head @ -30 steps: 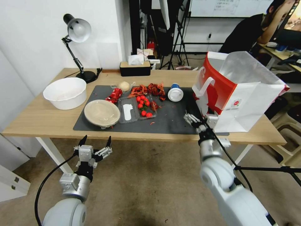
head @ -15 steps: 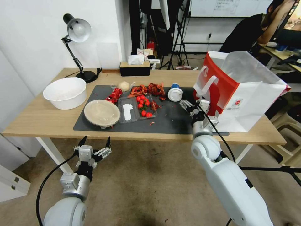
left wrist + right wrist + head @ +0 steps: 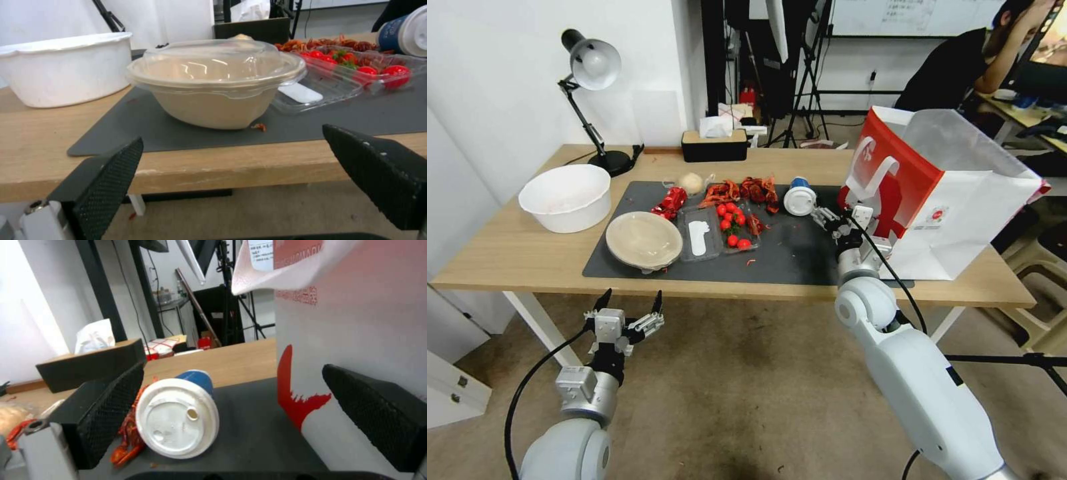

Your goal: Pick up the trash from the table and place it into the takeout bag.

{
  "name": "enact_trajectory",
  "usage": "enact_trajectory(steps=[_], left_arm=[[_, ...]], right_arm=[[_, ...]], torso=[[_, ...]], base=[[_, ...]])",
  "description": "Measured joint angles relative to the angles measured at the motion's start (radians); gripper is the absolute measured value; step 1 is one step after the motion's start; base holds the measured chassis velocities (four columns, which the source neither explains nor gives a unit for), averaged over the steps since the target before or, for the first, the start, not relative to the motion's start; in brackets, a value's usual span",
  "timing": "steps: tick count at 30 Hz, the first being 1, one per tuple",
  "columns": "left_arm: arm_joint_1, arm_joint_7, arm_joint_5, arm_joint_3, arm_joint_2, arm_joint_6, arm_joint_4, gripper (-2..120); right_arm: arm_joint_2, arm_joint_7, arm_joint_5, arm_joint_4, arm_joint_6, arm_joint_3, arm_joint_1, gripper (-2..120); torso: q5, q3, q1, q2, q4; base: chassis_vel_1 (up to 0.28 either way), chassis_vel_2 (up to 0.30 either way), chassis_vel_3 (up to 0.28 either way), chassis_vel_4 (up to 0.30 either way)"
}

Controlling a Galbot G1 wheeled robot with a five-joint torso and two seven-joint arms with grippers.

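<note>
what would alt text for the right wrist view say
The right tool, open, faces a blue paper cup with a white lid lying on its side on the dark grey mat, lid toward the camera. The white and red paper takeout bag stands beside the cup, with red crayfish shells on its other side.

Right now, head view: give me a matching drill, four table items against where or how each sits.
Items:
1. blue cup
2. beige lidded bowl
3. takeout bag
4. left hand

States:
A. open, below the table edge
B. standing open at the table's right end
C. tipped on its side by the right hand
D. front left of the grey mat

Pairs: 1-C, 2-D, 3-B, 4-A
</note>
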Motion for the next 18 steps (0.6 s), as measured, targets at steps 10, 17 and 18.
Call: enact_trajectory(steps=[10, 17, 18], left_arm=[[0.013, 0.0, 0.0, -0.002, 0.002, 0.0, -0.017, 100], [0.013, 0.0, 0.0, -0.002, 0.005, 0.0, -0.017, 100], [0.012, 0.0, 0.0, -0.002, 0.006, 0.0, -0.016, 100]], right_arm=[[0.033, 0.02, -0.001, 0.013, -0.026, -0.023, 0.009, 100], [0.057, 0.035, -0.003, 0.006, -0.044, -0.043, 0.023, 100], [0.062, 0.038, -0.004, 0.003, -0.048, -0.048, 0.027, 100]], torso=[[-0.0001, 0.0, 0.0, 0.0, 0.0], [-0.0001, 0.0, 0.0, 0.0, 0.0], [-0.0001, 0.0, 0.0, 0.0, 0.0]], base=[[0.0, 0.0, 0.0, 0.0], [0.0, 0.0, 0.0, 0.0], [0.0, 0.0, 0.0, 0.0]])
